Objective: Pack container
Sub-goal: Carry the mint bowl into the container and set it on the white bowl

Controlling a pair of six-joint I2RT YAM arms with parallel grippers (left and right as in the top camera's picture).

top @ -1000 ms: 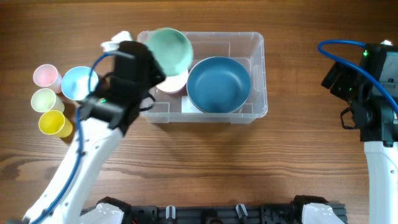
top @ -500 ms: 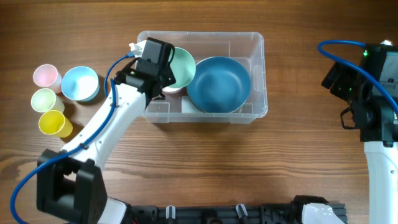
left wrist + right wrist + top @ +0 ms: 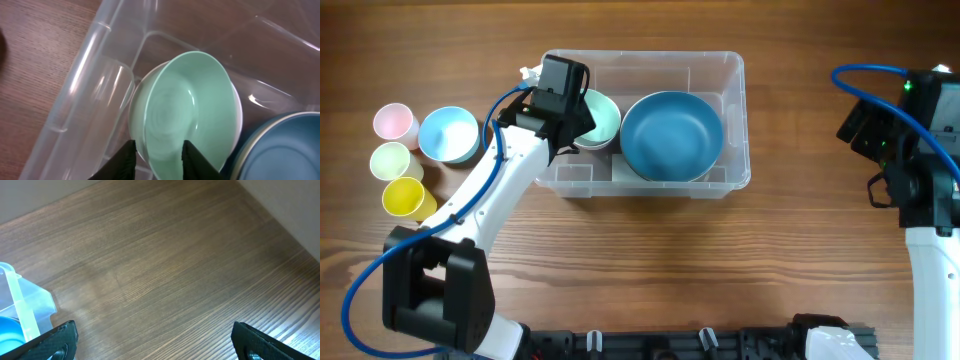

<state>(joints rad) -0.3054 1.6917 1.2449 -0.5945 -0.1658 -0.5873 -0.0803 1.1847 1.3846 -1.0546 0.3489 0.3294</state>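
Observation:
The clear container (image 3: pixel 735 120) stands at the table's middle and holds a large dark blue bowl (image 3: pixel 672 135). A mint green bowl (image 3: pixel 602 118) sits nested in a white-pink bowl (image 3: pixel 139 100) at the container's left end. My left gripper (image 3: pixel 159 155) is inside the container, its fingers on either side of the green bowl's near rim (image 3: pixel 185 105). My right gripper (image 3: pixel 152 340) is open and empty over bare table at the far right; the container's corner (image 3: pixel 25 305) shows at the left of its view.
A light blue bowl (image 3: pixel 448 133) and pink (image 3: pixel 393 122), light green (image 3: pixel 392 160) and yellow (image 3: pixel 408 198) cups stand left of the container. The right arm (image 3: pixel 910 140) is at the table's right edge.
My left gripper carried the green bowl from above the container's left rim down into the container, onto the white-pink bowl. The right arm has not moved.

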